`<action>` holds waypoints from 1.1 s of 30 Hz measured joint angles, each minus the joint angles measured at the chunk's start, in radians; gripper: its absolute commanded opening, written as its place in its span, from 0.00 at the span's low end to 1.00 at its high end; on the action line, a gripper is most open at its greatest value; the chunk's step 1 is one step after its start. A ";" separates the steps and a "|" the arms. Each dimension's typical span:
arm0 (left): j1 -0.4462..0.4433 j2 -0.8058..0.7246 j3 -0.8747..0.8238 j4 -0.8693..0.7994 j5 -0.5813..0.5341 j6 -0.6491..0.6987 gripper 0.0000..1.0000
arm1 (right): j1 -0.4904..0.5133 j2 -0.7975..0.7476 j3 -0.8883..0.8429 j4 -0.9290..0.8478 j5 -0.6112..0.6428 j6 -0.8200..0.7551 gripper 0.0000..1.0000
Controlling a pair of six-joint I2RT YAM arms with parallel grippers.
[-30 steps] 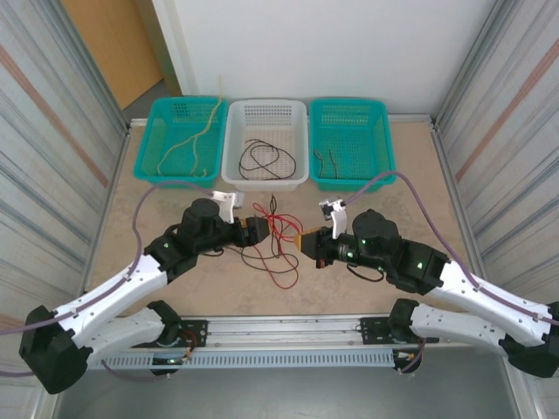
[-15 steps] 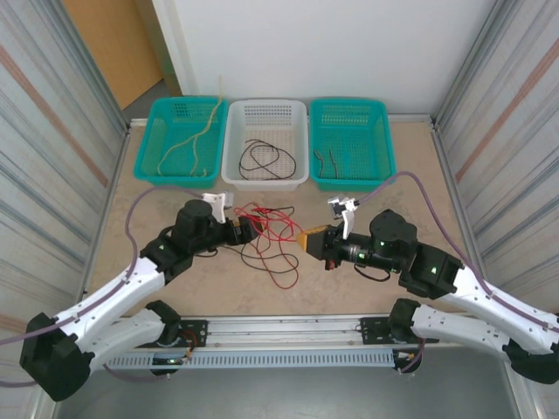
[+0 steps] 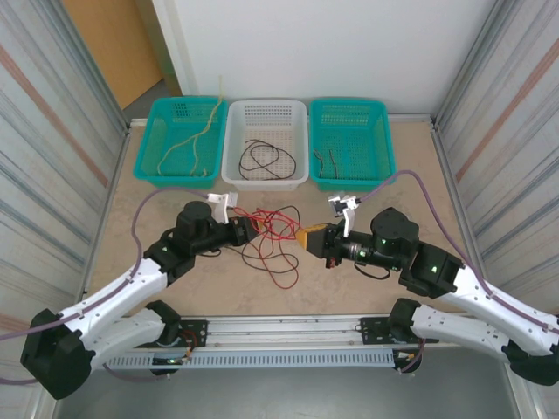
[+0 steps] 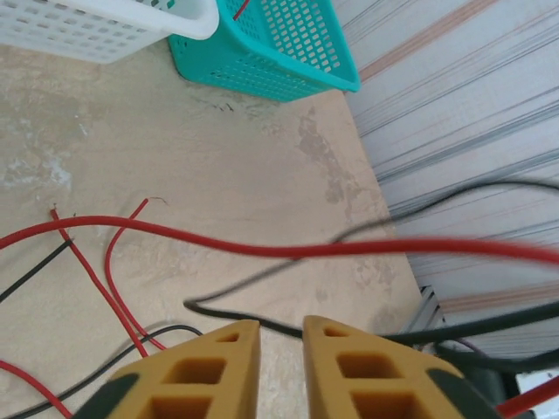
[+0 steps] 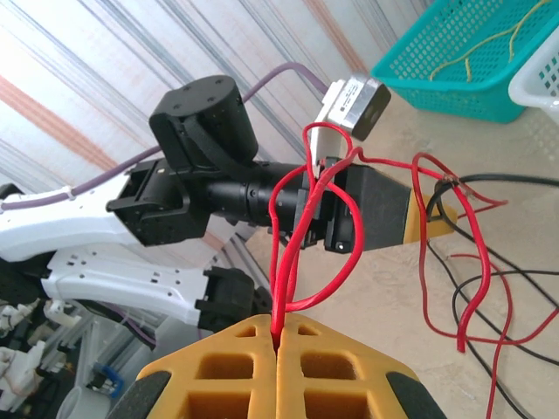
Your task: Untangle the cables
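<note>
Well, the left fingers, spread wide a moment ago, have drawn nearly together, with just a slit left between them. Whether they've caught a strand I cannot tell. The right fingers stay clamped on a red cable. The cables lie tangled on the tabletop between the two arms. If that left pinch has landed, I'd guess they can start pulling the strands apart.

No readable text, labels, brands or numbers. Teal baskets, white basket and arm links look unmarked. Wrist camera module, upper centre: too blurred to tell.
</note>
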 measured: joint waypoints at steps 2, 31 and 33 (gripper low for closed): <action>0.000 0.000 0.000 -0.005 -0.004 0.005 0.06 | -0.008 -0.013 0.000 0.000 0.000 0.000 0.00; -0.111 -0.024 -0.030 0.183 0.083 0.096 0.48 | -0.051 -0.037 -0.014 0.052 -0.003 0.060 0.00; -0.119 0.001 -0.009 0.176 0.058 0.119 0.41 | -0.051 -0.033 -0.015 0.061 -0.004 0.061 0.00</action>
